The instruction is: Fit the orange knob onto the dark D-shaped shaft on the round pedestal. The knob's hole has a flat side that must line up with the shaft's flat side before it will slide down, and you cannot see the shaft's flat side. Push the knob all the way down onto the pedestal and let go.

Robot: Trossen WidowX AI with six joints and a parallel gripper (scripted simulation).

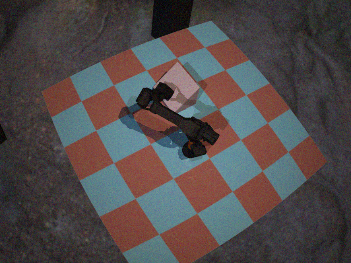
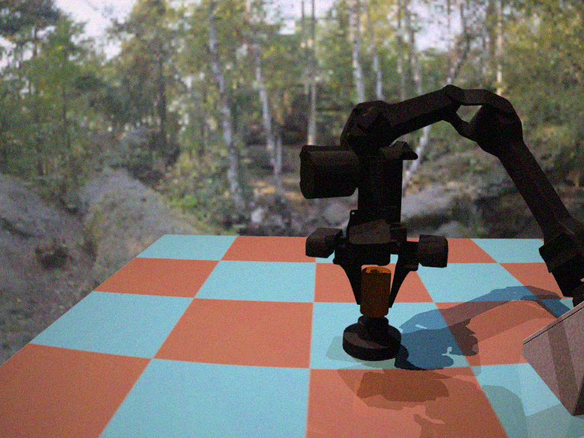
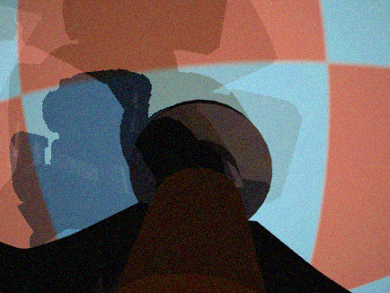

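Observation:
The orange knob (image 1: 190, 144) (image 2: 375, 292) (image 3: 195, 225) stands upright between my fingers, and my gripper (image 2: 375, 302) (image 3: 196, 222) is shut on it, pointing down. The dark round pedestal (image 1: 186, 152) (image 2: 371, 347) (image 3: 253, 157) is directly below, with a narrower raised collar (image 2: 373, 326) at its middle. The knob's lower end is just above this collar, with a little dark material showing between them. How far the shaft is inside the knob cannot be told. The shaft's flat side and the knob's hole are hidden. In the wrist view the knob covers the pedestal's near part.
A pale pink block (image 1: 177, 76) (image 2: 561, 368) with a sloping face stands near the arm's base, under part of the arm in the top view. The checkered table top (image 1: 153, 215) (image 2: 236, 329) carries dark shadows of the arm beside the pedestal. A dark post (image 1: 172, 17) stands beyond the table edge.

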